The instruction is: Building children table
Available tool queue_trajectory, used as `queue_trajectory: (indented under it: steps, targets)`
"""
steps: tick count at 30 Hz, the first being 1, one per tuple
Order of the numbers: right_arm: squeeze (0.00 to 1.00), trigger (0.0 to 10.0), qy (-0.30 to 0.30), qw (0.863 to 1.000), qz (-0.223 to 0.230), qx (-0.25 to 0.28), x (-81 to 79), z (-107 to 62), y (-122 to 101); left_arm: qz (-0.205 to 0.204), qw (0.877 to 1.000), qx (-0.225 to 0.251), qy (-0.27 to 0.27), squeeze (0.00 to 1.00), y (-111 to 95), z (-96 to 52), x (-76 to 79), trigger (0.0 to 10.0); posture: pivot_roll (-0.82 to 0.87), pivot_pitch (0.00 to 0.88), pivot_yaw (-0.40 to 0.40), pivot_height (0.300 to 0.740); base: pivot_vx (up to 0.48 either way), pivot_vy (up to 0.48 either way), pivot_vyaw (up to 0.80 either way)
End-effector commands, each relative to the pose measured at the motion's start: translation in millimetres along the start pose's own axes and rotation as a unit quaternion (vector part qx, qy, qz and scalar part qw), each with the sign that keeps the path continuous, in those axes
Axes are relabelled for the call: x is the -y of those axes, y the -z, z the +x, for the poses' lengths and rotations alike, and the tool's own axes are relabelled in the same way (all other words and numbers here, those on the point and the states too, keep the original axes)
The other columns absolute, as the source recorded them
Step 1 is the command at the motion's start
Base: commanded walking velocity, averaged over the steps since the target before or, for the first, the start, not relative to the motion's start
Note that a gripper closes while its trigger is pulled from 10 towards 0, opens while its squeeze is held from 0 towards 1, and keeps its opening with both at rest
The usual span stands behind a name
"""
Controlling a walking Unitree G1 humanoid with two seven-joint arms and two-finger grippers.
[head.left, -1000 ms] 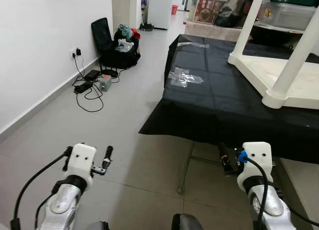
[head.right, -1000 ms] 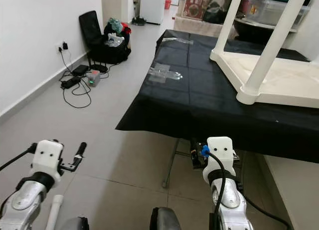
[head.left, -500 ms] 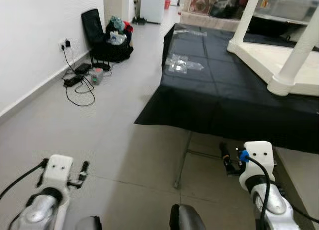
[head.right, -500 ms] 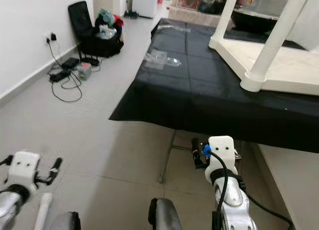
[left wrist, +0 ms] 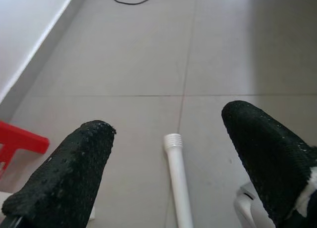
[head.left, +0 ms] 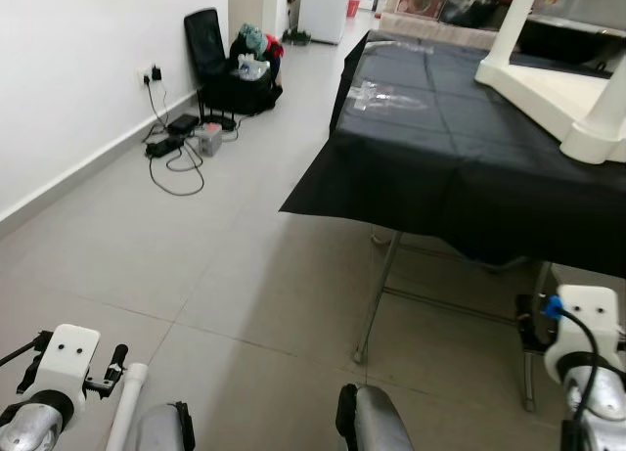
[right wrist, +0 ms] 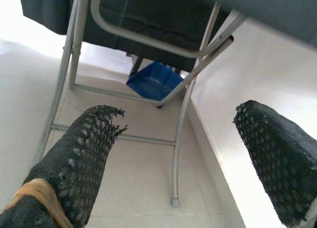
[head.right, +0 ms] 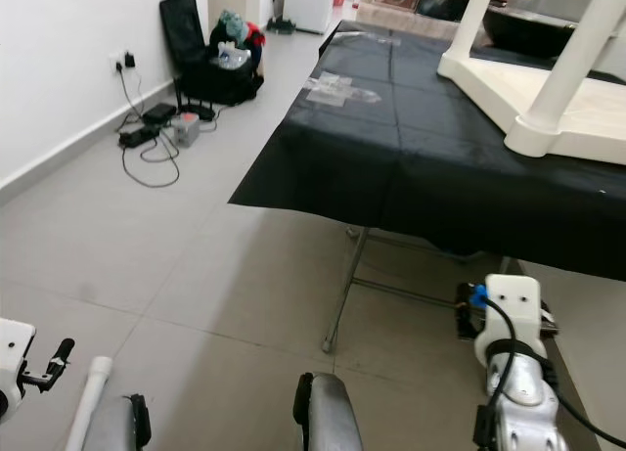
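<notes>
Two grippers: the left gripper point(left wrist: 168, 154) is low over the floor with its fingers spread wide and nothing between them; the right gripper point(right wrist: 183, 139) is also spread and empty, low beside the table frame.
Task thing: a white table leg point(left wrist: 177, 173), a round tube, lies on the floor tiles right below the left gripper, between its two fingers in the left wrist view but not touched.
Children table: the cream children table point(head.right: 548, 109) lies upside down on the black-covered folding table point(head.right: 411, 177), with legs already standing up from it.
Step in hand: I judge that the robot is bending down to pick the loose leg from the floor.
Next move: the left gripper should go lower, keep the tube centred between the fingers and close on it near its end; the tube is round and may roll on the smooth tile.
After that: the leg must be carried up to the overturned table and pushed into a free socket, probably.
Surface: grey glossy floor tiles point(head.left: 196, 265) with thin joints.
Room: white wall on the robot's left, a socket with cables point(head.left: 171, 162) on the floor, a black chair point(head.left: 220, 65) with a bag further away, and a red plastic piece point(left wrist: 17, 144) near the wall.
</notes>
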State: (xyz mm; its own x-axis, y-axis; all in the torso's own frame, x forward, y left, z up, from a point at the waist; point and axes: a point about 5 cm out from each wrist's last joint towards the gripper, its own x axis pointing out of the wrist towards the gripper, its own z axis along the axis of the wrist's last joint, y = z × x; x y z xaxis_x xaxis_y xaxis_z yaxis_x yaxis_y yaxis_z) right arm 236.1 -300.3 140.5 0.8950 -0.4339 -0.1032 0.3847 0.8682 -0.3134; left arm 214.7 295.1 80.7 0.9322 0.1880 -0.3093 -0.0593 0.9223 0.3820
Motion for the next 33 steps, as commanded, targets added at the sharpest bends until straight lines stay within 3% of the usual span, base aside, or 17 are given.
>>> queue_trajectory:
  steps: [1, 4, 8, 21, 33]
  targets:
    - [0.0, 10.0, -0.001, 1.0, 0.004, -0.005, 2.4, 0.7, 4, 0.015, 1.0, -0.018, 0.012, 0.0, 9, -2.0, 0.1, 10.0, 0.04, 0.0, -0.126, 0.425, 0.0, 0.0, 0.0]
    - [0.0, 10.0, -0.004, 1.0, 0.007, -0.004, 0.3, 0.2, 3, 0.023, 0.999, -0.039, 0.012, 0.0, 19, -2.5, -2.2, 10.0, 0.05, 0.0, -0.128, 0.415, 0.0, 0.0, 0.0]
    - [0.0, 10.0, -0.027, 0.999, 0.026, 0.024, -11.5, -0.4, -9, 0.036, 0.993, -0.108, 0.015, 0.0, 44, -5.2, -8.0, 10.0, 0.05, 0.0, -0.126, 0.395, 0.0, 0.0, 0.0]
    - [0.0, 10.0, -0.067, 0.996, 0.036, 0.048, -26.3, -9.6, -18, 0.048, 0.985, -0.165, -0.008, 0.0, 61, -5.8, -27.0, 10.0, 0.04, 0.0, -0.125, 0.35, 0.0, 0.0, 0.0]
    - [0.0, 10.0, -0.074, 0.995, 0.033, 0.056, -21.1, -13.5, -27, 0.054, 0.989, -0.139, 0.003, 0.0, 40, 20.8, -28.6, 10.0, -0.01, 0.0, -0.132, 0.3, 0.0, 0.0, 0.0]
